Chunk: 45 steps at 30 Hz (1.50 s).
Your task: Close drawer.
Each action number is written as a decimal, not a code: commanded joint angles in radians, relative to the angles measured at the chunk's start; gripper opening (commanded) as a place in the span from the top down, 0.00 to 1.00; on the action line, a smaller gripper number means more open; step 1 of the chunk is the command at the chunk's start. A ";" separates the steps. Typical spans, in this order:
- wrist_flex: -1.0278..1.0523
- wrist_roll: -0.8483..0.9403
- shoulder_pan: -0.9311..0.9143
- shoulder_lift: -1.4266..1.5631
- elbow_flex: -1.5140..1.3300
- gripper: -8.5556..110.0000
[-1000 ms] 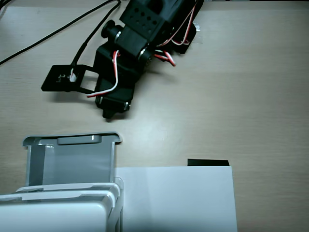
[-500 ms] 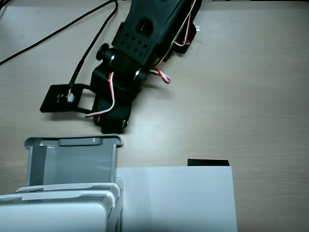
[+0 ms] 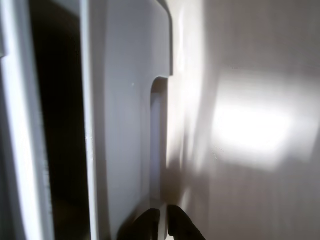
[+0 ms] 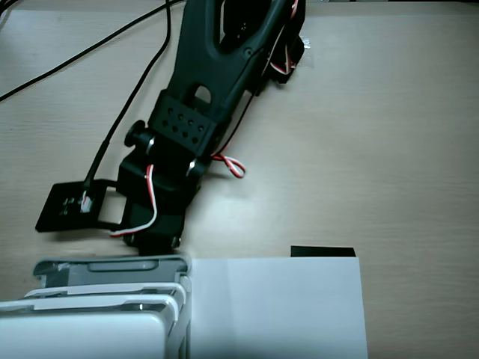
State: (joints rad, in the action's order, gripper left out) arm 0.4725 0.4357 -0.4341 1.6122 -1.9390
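Note:
The drawer (image 4: 112,266) is a grey translucent tray that sticks out a little from the white cabinet (image 4: 82,329) at the bottom left of the fixed view. The wrist view, turned on its side, shows the drawer front (image 3: 125,125) close up, with its long handle slot (image 3: 159,130) and the dark opening (image 3: 60,125) behind it. My black gripper (image 4: 155,241) points down at the drawer's front rim and is at or just off it. In the wrist view the gripper (image 3: 163,225) has its two dark fingertips nearly together at the bottom edge, by the slot's end.
A flat white paper sheet (image 4: 277,307) lies right of the cabinet, with a small black piece (image 4: 322,251) at its top edge. A black plate (image 4: 71,206) with a cable lies left of the gripper. Black cables (image 4: 90,48) run across the wooden table (image 4: 389,134).

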 commanded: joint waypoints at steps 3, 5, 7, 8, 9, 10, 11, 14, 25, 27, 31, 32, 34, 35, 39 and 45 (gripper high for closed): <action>-0.017 -0.011 0.037 -0.034 0.130 0.93; -0.017 -0.017 0.046 -0.054 0.161 0.93; -0.017 -0.018 0.054 -0.074 0.193 0.93; -0.017 -0.015 0.058 -0.083 0.207 0.93; -0.017 -0.012 0.061 -0.094 0.221 0.93; -0.017 -0.012 0.064 -0.101 0.232 0.93; -0.015 -0.006 0.066 -0.106 0.236 0.93; 0.008 -0.008 0.064 -0.104 0.238 0.93; 0.046 0.002 0.029 0.035 0.083 0.93; 0.046 0.002 0.023 0.058 0.058 0.93; 0.048 0.009 0.017 0.095 0.009 0.93; 0.048 0.009 0.014 0.101 0.002 0.93; 0.048 0.009 0.009 0.107 -0.012 0.93; 0.049 0.009 0.006 0.110 -0.018 0.93; 0.066 0.002 -0.011 0.135 -0.040 0.93; 0.067 0.008 -0.017 0.170 -0.072 0.93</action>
State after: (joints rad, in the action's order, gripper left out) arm 0.5369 0.4387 -0.4449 1.7334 -2.0126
